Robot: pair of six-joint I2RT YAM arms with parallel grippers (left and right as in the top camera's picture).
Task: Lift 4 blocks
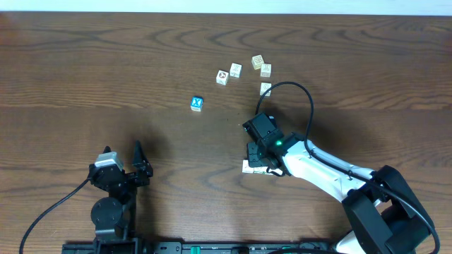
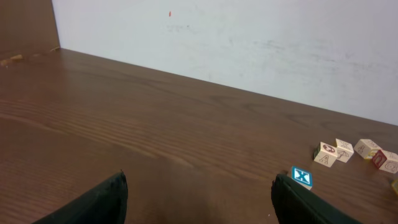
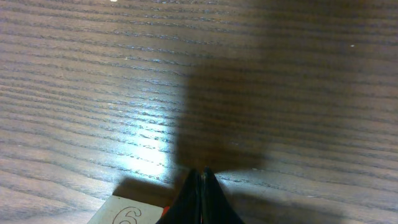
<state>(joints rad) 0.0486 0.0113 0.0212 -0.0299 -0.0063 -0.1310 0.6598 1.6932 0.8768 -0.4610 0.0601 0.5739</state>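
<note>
Our right tool (image 1: pixel 258 168) shows from overhead low over the near part of the tabletop (image 1: pixel 85 63), with a row of cream blocks (image 1: pixel 248 167) touching or just beside its tip. The left tool (image 1: pixel 138 168) sits well apart at the near left, empty, nothing close to it. At the far side the blocks (image 1: pixel 265 70) lie in a loose cluster, three close together and a fourth a little nearer to us, and all of them rest on the wood. The red-marked cube (image 1: pixel 222 77) is just left of them and the blue-faced cube (image 1: pixel 197 104) lies nearer and further left.

From the left wrist, the left tool's fingers (image 2: pixel 93 205) stand wide apart around bare wood. The cluster is far off to the right.

From the right wrist, the right tool's fingertips (image 3: pixel 203 186) are pressed together with nothing between them. A cream block, printed with a 6, lies flat on the wood just left of them.

We judge that nothing is off the tabletop now. Whether the blocks in the row count among the four, we cannot tell. The clustered ones look yet to be picked up.
</note>
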